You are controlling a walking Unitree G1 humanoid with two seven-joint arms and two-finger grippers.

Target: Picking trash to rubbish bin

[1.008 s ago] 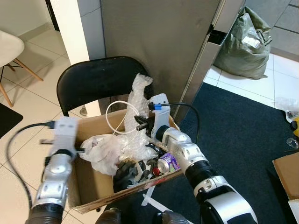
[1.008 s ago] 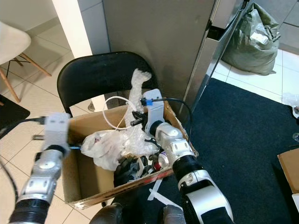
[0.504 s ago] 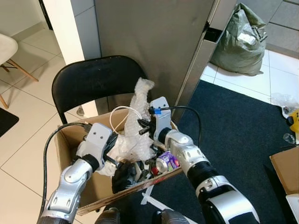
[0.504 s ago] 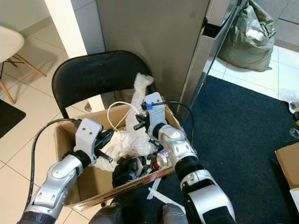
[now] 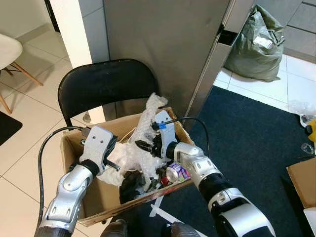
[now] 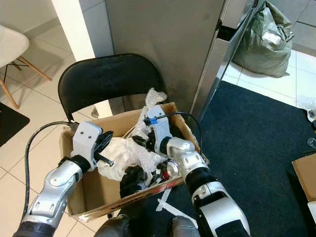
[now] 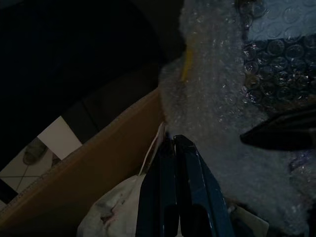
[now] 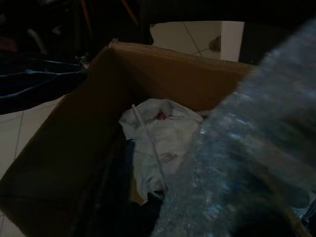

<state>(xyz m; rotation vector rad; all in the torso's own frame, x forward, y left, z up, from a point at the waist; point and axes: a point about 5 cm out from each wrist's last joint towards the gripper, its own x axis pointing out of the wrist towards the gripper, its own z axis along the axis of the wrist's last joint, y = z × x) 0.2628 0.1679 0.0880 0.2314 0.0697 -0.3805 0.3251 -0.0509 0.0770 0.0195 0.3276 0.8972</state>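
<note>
- Left eye view: a cardboard box (image 5: 101, 195) serving as the rubbish bin sits in front of a black chair (image 5: 101, 86). The left gripper (image 5: 112, 154) reaches into the box, its jaws closed, clear of the crumpled bubble wrap (image 5: 143, 129). The right gripper (image 5: 143, 145) is sunk in the same wrap from the other side; how its jaws stand cannot be told. A white plastic bag (image 5: 114, 170) lies just below the left jaws, a crushed can (image 5: 174, 173) beside the right wrist.
- Right eye view: a dark carpet (image 6: 256, 143) lies beyond the right arm, and a grey sack (image 6: 269, 34) well apart from both jaws.
- Left wrist view: the black fingers (image 7: 185, 197) lie together with no gap, their tips short of the bubble wrap; nothing shows between them. The box wall runs beside them.
- Right wrist view: dark; the bubble wrap bulks close in front, the white bag and the box's inner wall lying beyond it.
</note>
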